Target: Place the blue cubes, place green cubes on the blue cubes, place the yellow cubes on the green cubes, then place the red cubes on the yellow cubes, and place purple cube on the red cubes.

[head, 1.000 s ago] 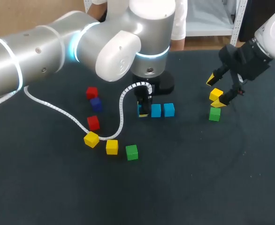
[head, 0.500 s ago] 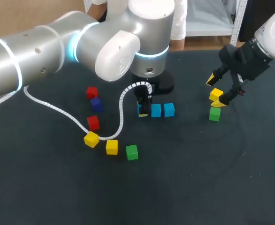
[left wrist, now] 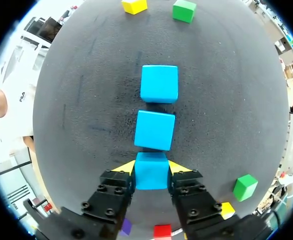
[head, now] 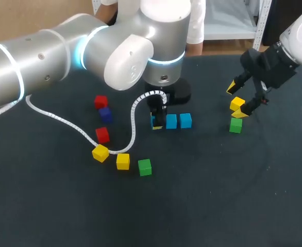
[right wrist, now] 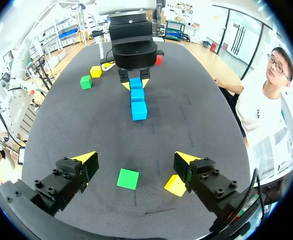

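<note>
Third blue cube [left wrist: 151, 171] sits on the bench [head: 218, 195], pinched from both sides by the left jaws. It's at the near end of a row w/ the middle blue cube [left wrist: 155, 130] and far blue cube [left wrist: 159, 83]. Risk, as I judge it: it's tight against the middle one, so a skewed release or a dragging finger could knock the row crooked — poor base for the green layer. Cube looks plain cyan, sharp-edged, square to the line. Right jaws spread, hovering over a green cube [right wrist: 128, 178], w/ a yellow cube [right wrist: 175, 186] near one finger.
</note>
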You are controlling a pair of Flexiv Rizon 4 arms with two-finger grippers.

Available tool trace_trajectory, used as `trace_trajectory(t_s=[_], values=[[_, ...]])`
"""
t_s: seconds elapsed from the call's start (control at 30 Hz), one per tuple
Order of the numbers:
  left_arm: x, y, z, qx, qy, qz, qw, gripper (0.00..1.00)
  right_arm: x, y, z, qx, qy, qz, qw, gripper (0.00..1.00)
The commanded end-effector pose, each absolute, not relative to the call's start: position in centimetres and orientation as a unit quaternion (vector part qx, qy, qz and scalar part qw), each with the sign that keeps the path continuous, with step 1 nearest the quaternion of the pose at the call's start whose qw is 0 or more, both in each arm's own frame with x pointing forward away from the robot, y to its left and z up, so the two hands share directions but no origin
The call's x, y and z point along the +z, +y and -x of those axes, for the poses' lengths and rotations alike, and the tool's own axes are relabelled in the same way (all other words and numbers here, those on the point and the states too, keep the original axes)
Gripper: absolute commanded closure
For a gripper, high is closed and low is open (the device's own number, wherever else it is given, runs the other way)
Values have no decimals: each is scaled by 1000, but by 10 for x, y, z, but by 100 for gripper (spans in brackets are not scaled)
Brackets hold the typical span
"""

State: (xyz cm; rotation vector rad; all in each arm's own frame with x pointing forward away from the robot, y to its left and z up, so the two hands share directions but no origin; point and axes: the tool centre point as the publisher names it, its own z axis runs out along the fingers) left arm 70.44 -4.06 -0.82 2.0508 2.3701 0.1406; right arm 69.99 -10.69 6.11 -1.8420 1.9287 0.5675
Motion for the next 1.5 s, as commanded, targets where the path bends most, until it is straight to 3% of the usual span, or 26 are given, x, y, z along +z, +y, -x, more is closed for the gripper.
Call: trace_trajectory(t_s=[0.03,1.5], values=[[-10,-40,-705,44,755,-654,2,100,61,-107,-700,204,692,661,206,0],[-8,-39,-711,54,748,-661,5,100,61,-107,-700,204,692,661,206,0]])
